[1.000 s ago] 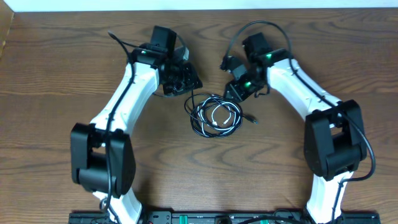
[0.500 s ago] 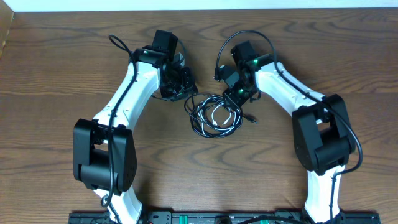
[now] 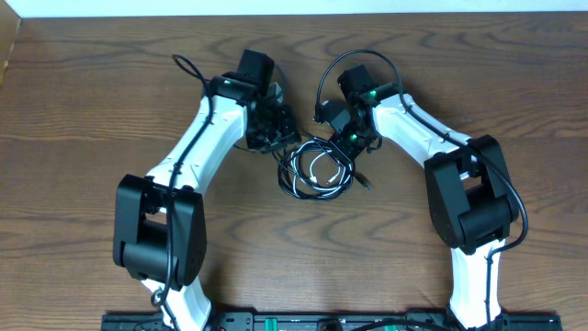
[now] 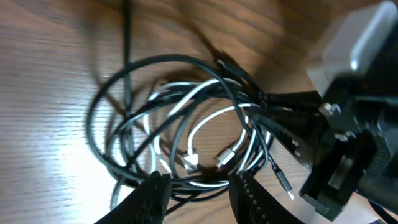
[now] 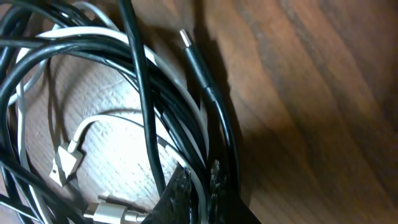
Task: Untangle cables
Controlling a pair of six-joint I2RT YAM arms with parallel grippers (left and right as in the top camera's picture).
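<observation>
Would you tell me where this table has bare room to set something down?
Bare brown wooden table left of the white left arm and right of the right arm; also the patch between both arms, base-side of the tangled coil of thin black and white cables. Crowded around that coil, where both wrists meet.

A dark brown wood-grain table (image 3: 92,110) carries a thin black cable (image 5: 142,81) and a thin white cable (image 3: 315,165), coiled together on it; the black cable's metal-tipped plug (image 5: 198,59) lies just outside that coil.
</observation>
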